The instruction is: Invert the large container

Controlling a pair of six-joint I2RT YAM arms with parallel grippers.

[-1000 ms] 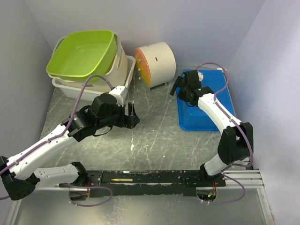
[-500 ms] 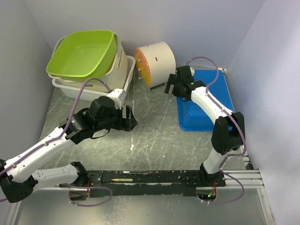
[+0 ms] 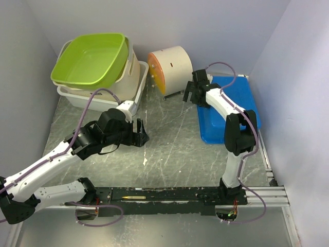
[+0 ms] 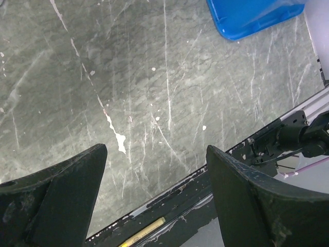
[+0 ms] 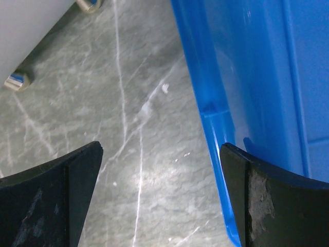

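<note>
The grey marbled tabletop (image 3: pixel 169 139) is shut in by pale walls on the left, far and right sides. A black rail (image 3: pixel 169 195) runs along the near edge. Bare stone stretches across the middle, from the rail toward the far wall.

In the far-left corner, a lime-green plastic basin (image 3: pixel 92 59) sits tilted inside a cream plastic tub (image 3: pixel 132 69). That tub in turn stands in a shallow white plastic tray (image 3: pixel 77 98). Just right of the stack, a cream cylinder with an orange face (image 3: pixel 175 64) lies on its side, and its small metal feet show in the right wrist view.

The large blue plastic container (image 3: pixel 215 128) lies flat along the right side, its right edge near the wall. The right gripper (image 3: pixel 193 92) hangs at the container's far-left corner with its fingers spread wide and nothing between them. From the wrist, the blue rim (image 5: pixel 267 103) runs just inside the right-hand finger, while the other finger is over bare stone. Whether any finger touches the rim I cannot tell.

The left gripper (image 3: pixel 141 131) hovers over the middle of the table, released and empty, well apart from the blue container.
</note>
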